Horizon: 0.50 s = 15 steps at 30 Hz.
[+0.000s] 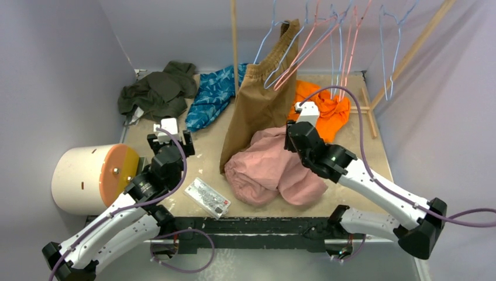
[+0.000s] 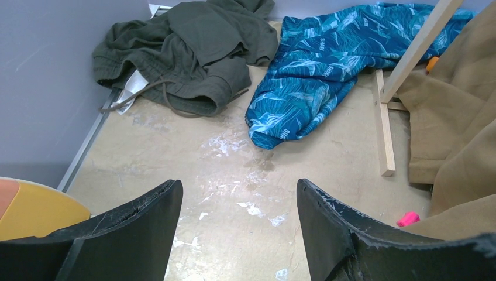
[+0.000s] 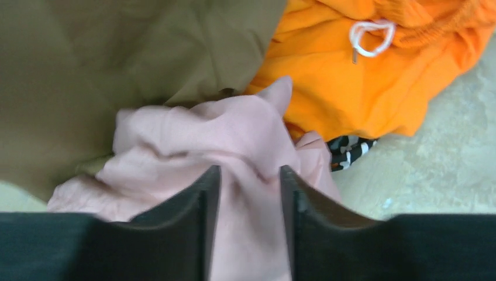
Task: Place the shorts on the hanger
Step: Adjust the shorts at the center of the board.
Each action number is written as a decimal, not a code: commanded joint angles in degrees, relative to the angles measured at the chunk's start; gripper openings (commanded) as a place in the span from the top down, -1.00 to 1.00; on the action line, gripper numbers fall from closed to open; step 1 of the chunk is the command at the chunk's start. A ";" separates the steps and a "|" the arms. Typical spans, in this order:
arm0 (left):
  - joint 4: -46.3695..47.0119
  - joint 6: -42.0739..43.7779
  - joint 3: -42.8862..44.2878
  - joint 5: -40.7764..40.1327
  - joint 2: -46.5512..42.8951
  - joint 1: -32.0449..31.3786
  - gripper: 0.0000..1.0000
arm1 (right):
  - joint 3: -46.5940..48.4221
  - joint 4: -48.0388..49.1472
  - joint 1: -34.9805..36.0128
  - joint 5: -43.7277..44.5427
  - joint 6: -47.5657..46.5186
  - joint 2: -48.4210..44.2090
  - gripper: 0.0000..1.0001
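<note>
The dusty-pink shorts (image 1: 263,167) lie bunched on the table at front centre, against the hanging tan shorts. My right gripper (image 1: 290,139) is at their upper right edge. In the right wrist view its fingers (image 3: 205,199) are part open round a raised fold of the pink fabric (image 3: 222,134), which fills the gap between them at the gripper (image 3: 250,175). Light-blue wire hangers (image 1: 391,52) hang from the rack at the back, apart from the shorts. My left gripper (image 1: 171,136) is open and empty over bare table at the left (image 2: 240,193).
Large tan shorts (image 1: 257,99) hang from a hanger at back centre. An orange garment (image 1: 324,108) lies behind my right gripper. Blue patterned cloth (image 1: 213,93) and dark green cloth (image 1: 158,91) lie at back left. A white cylinder (image 1: 88,178), a packet (image 1: 207,197), a wooden post (image 1: 235,47) and pink hangers (image 1: 351,41) are nearby.
</note>
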 commanded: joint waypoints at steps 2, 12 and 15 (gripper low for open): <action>2.36 0.60 -0.08 0.28 -0.18 0.32 -0.41 | -0.49 8.43 0.40 -13.37 -10.42 -6.74 -0.12; 1.81 -0.17 0.36 1.26 1.10 0.33 -0.41 | 2.50 13.46 2.41 -40.50 -18.68 -9.43 -0.05; 0.66 -0.77 1.09 1.07 2.02 0.39 -0.40 | 1.99 15.56 12.35 -29.96 -18.13 -3.97 -0.03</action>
